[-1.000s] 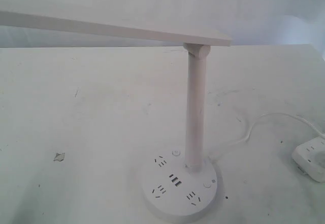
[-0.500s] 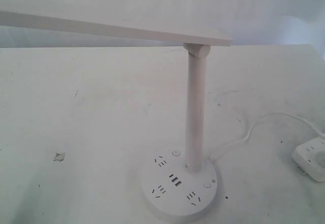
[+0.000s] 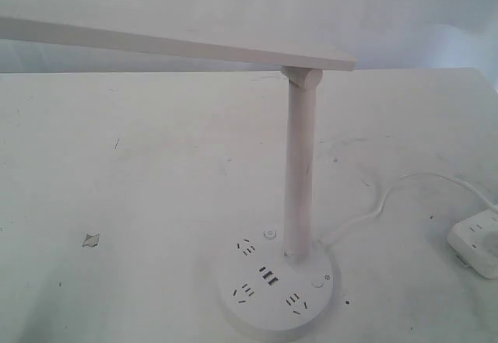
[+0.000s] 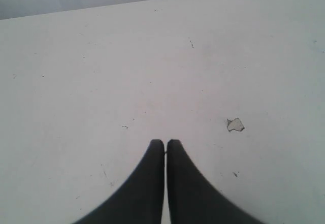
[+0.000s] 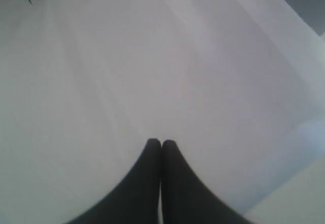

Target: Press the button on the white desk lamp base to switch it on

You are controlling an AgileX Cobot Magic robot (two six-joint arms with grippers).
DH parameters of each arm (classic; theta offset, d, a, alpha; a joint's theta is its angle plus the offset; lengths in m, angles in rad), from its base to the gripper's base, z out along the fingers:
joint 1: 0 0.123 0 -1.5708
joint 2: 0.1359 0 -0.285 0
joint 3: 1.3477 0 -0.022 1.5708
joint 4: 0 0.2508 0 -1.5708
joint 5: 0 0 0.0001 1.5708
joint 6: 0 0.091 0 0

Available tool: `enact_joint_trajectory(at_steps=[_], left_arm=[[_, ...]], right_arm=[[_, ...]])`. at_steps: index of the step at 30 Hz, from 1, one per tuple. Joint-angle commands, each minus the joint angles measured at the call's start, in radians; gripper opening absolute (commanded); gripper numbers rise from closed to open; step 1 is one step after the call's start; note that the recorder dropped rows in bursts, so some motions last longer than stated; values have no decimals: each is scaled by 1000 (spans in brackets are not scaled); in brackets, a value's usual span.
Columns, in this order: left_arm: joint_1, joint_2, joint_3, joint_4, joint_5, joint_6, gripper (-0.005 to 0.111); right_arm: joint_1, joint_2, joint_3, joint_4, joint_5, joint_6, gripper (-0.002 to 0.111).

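Observation:
The white desk lamp [image 3: 299, 164] stands near the table's front, its long flat bar head [image 3: 171, 46] reaching left from a hinge on the slim pole. Its round white base [image 3: 272, 285] shows dark socket slots, central USB ports and two small round buttons [image 3: 270, 234] [image 3: 317, 283]. Neither gripper appears in the exterior view. In the left wrist view my left gripper [image 4: 165, 142] is shut with nothing in it, above bare white table. In the right wrist view my right gripper [image 5: 161, 142] is shut and empty over a blurred white surface. The lamp shows in neither wrist view.
A small white rectangular power strip [image 3: 476, 242] lies at the right edge, its white cord [image 3: 389, 195] curving to the lamp base. A small grey scrap [image 3: 91, 239] [image 4: 235, 125] lies on the white table [image 3: 156, 172] at the left.

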Motion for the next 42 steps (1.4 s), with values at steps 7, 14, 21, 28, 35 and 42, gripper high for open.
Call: enact_joint_trajectory(at_steps=[7, 14, 21, 28, 35, 42], left_arm=[[0, -2, -3, -8, -3, -2, 1], [0, -2, -3, -8, -3, -2, 1], [0, -2, -3, -8, -3, -2, 1], [0, -2, -3, -8, -3, -2, 1], [0, -2, -3, -8, -3, -2, 1], [0, -2, -3, -8, -3, -2, 1]], right_arm=[[0, -5, 2, 16, -13, 203, 0], [0, -5, 2, -42, -65, 265, 0], [0, 98, -138, -1166, -237, 711, 0], [0, 479, -252, -1582, -474, 839, 0], [43, 831, -267, -1629, -564, 808, 0], [357, 1030, -297, -1643, -335, 776, 0]])
